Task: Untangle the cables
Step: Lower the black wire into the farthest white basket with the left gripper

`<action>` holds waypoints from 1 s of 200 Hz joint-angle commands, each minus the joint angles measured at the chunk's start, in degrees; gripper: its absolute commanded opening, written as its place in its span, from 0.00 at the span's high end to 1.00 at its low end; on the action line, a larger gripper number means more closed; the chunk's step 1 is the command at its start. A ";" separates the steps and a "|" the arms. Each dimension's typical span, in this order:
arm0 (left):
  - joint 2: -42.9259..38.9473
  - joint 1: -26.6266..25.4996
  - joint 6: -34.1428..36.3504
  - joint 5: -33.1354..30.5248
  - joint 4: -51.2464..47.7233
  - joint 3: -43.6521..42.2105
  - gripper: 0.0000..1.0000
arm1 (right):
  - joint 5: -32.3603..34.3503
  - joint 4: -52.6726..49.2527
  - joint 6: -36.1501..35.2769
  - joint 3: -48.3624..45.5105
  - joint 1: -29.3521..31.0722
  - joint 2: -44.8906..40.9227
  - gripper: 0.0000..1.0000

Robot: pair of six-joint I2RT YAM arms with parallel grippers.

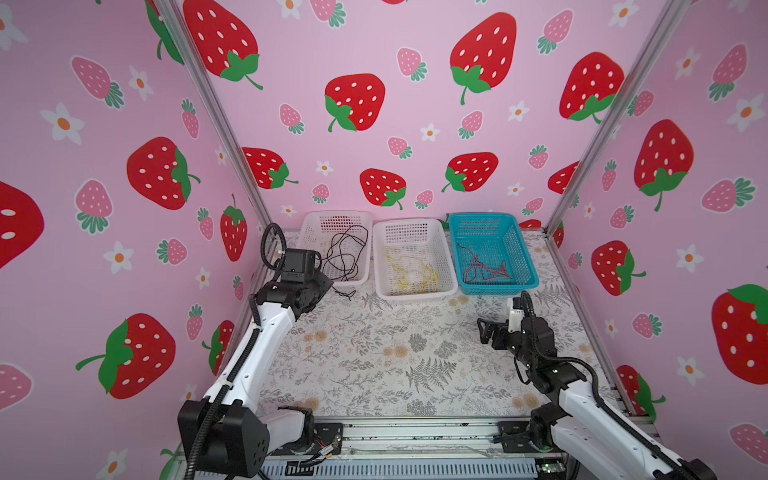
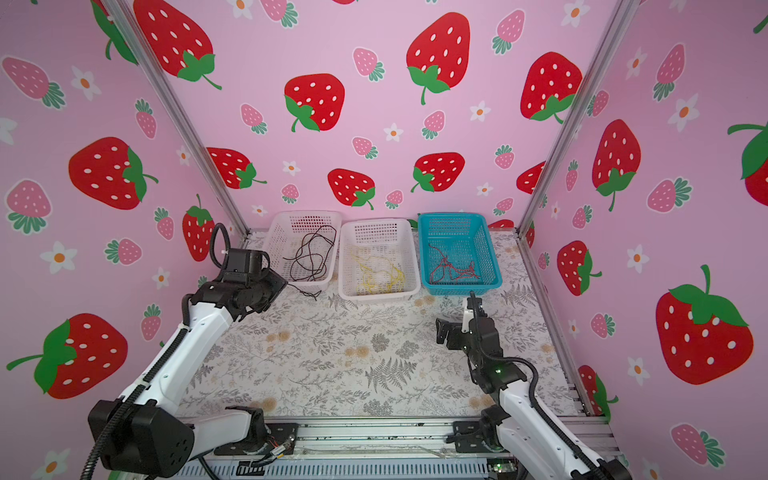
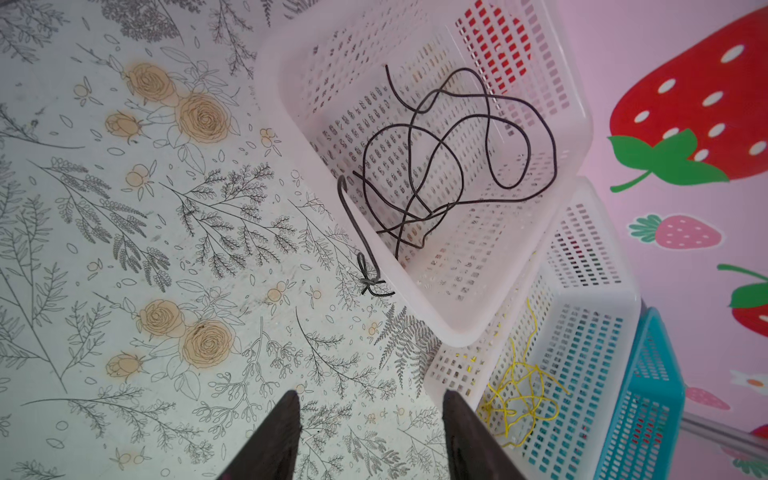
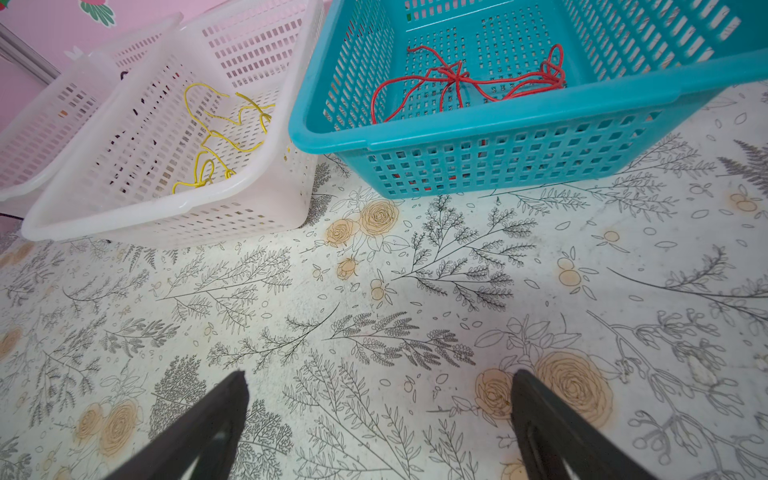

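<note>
The cables lie sorted by colour in three baskets along the back of the desk [image 1: 374, 353]: the black cable [image 1: 347, 253] in the left white basket [image 1: 338, 222], the yellow cable [image 1: 411, 272] in the middle white basket [image 1: 415, 296], and the red cable [image 1: 484, 268] in the teal basket [image 1: 496, 287]. Each sits apart from the others, so the sorting looks close to done. One loose point shows: the black cable's knotted end [image 3: 370, 284] hangs over the basket's front rim and rests on the desk. The left claw [image 3: 370, 399] hovers near that corner, jaws partly apart and empty. The right claw [image 4: 376, 376] hangs above bare desk in front of the teal basket, jaws wide and empty. The next move is probably for the left claw to pinch that thin stray end low and lift it over the rim, without snagging the mesh or shifting the basket
</note>
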 commanded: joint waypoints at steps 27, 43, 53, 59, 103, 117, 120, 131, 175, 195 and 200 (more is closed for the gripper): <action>4.41 0.48 -7.56 -2.27 -0.08 2.46 0.44 | -0.14 0.54 -0.70 -0.78 0.56 -0.99 0.01; 5.20 0.86 -7.92 -2.36 1.17 2.35 0.44 | -0.05 0.62 -0.70 -0.78 0.56 -0.95 0.01; 5.97 1.23 -7.60 -1.67 2.29 2.43 0.44 | -0.11 0.70 -0.62 -0.78 0.65 -0.86 0.01; 6.44 1.51 -7.66 -1.66 2.45 2.57 0.44 | -0.20 0.80 -0.62 -0.78 0.65 -0.70 0.01; 10.74 3.48 -6.59 -0.96 3.44 4.41 0.48 | -0.40 0.95 -0.55 -0.76 0.65 -0.24 0.01; 11.31 3.56 -6.03 -1.80 3.36 4.92 0.51 | -0.33 0.96 -0.53 -0.78 0.73 -0.28 0.01; 11.40 3.56 -6.11 -2.04 3.43 4.88 0.51 | -0.31 0.99 -0.55 -0.78 0.78 -0.25 0.01; 11.77 3.74 -5.96 -2.27 3.92 4.79 0.52 | -0.31 1.09 -0.53 -0.82 0.74 -0.25 0.01; 14.48 4.65 -5.54 -2.13 4.01 6.33 0.54 | -0.33 1.12 -0.45 -0.87 0.74 -0.01 0.01; 15.80 5.06 -5.50 -2.14 4.13 7.03 0.56 | -0.31 1.24 -0.43 -0.87 0.74 -0.12 0.01; 16.08 5.17 -5.50 -2.25 4.14 7.13 0.56 | -0.31 1.20 -0.36 -0.95 0.74 -0.07 0.01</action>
